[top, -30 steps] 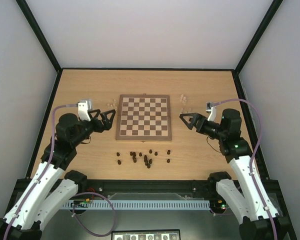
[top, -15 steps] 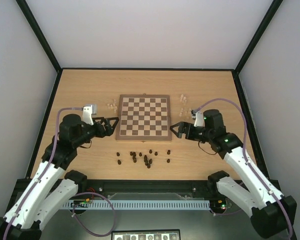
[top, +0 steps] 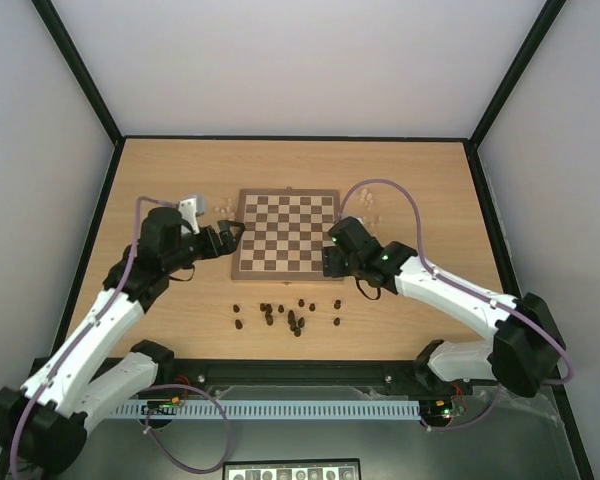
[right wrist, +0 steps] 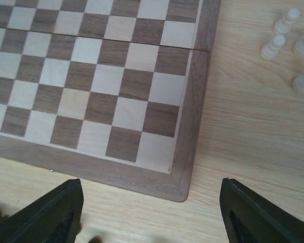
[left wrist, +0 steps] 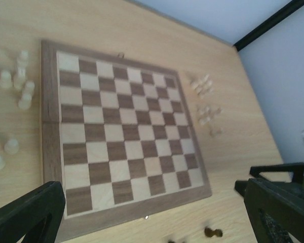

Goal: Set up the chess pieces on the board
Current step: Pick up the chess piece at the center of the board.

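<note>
Right gripper [top: 330,262] hovers over the near right corner of the board [top: 287,233], fingers spread wide, nothing between them. Left gripper [top: 232,233] hangs at the board's left edge, likewise released and carrying nothing. The board lies flat mid-table, square to the arms. Dark chess pieces [top: 285,318] are scattered on the table [top: 430,180] just in front of the board's near edge. Pale chess pieces [top: 222,208] cluster beside its far left corner, with more off the far right corner. Broad open wood runs from the board's far edge to the black frame [top: 290,138]. A dark strip [top: 293,470] at the bottom of the top view carries small marks, too small to read.
</note>
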`<move>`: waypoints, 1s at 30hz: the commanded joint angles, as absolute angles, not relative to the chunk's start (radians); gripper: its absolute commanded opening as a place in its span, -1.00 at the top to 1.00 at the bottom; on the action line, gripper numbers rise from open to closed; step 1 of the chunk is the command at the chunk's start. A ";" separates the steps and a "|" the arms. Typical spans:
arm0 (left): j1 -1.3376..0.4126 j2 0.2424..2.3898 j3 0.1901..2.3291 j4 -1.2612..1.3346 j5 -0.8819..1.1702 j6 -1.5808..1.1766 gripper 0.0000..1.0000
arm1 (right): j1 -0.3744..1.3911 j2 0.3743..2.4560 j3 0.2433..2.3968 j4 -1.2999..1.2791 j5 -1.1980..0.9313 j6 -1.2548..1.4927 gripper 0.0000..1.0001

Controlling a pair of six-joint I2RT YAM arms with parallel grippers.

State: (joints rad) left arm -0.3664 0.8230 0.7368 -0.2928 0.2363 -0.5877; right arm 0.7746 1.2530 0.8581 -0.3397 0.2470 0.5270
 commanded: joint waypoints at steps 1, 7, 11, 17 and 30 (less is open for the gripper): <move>-0.365 0.905 0.706 -0.264 0.299 -0.582 -0.99 | 0.786 1.304 0.877 -0.361 0.332 0.514 -0.31; -0.367 0.897 0.655 -0.264 0.244 -0.568 -0.99 | 0.789 1.337 0.818 -0.351 0.256 0.546 -0.06; -0.368 0.825 0.631 -0.289 0.235 -0.561 -0.99 | 0.799 1.274 0.755 -0.364 0.232 0.583 -0.02; -0.377 0.767 0.609 -0.303 0.242 -0.588 -0.99 | 0.834 1.225 0.670 -0.366 0.213 0.629 0.19; -0.385 0.721 0.594 -0.306 0.233 -0.600 -0.99 | 0.964 1.249 0.656 -0.387 0.250 0.717 0.50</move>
State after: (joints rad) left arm -0.3782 0.7460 0.6132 -0.2840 0.2417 -0.5888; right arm 0.9394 1.2327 0.6586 -0.3355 0.2169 0.6758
